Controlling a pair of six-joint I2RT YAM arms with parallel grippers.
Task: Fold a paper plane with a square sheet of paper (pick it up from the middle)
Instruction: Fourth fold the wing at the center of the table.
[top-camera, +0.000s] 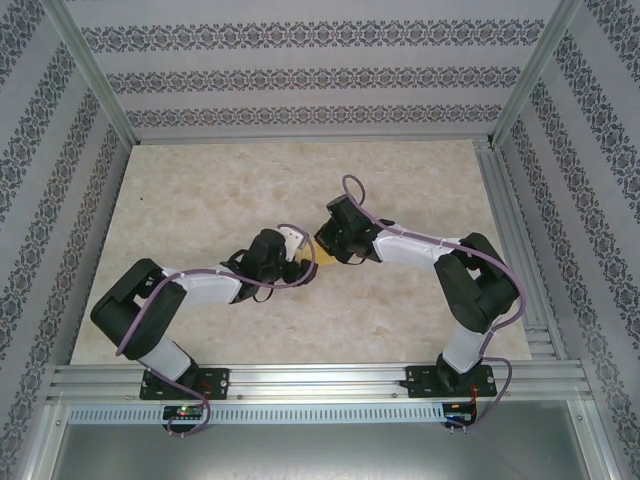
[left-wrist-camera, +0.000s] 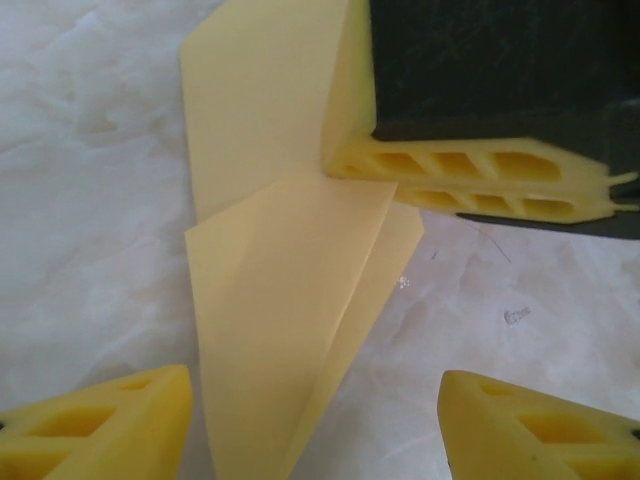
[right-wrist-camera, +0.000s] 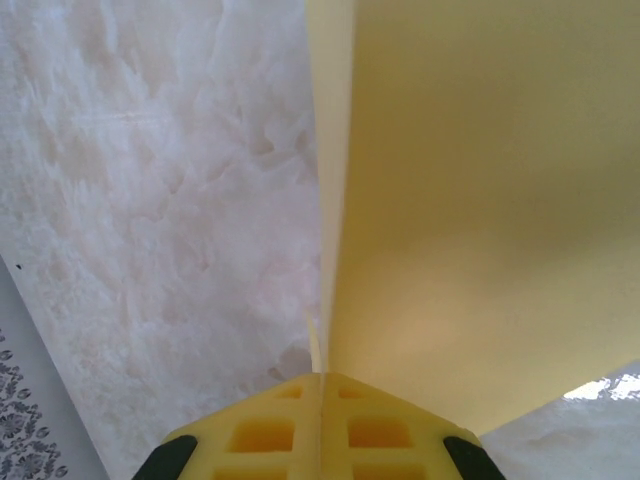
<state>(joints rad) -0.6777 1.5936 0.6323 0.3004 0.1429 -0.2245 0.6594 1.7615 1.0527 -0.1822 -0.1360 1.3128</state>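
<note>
marbled table (top-camera: 200, 180), patterned walls (top-camera: 300, 75) — paper plane (left-wrist-camera: 280, 300)

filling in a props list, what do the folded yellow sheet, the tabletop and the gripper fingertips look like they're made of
Paper plane: thin matte yellow paper; it holds sharp creases and layered flaps.
Tabletop: pale, veined like marble with a slight sheen; stone or printed laminate, cannot tell which.
Gripper fingertips: probably yellow moulded or printed plastic, matte, with open ribbed cells.
</note>
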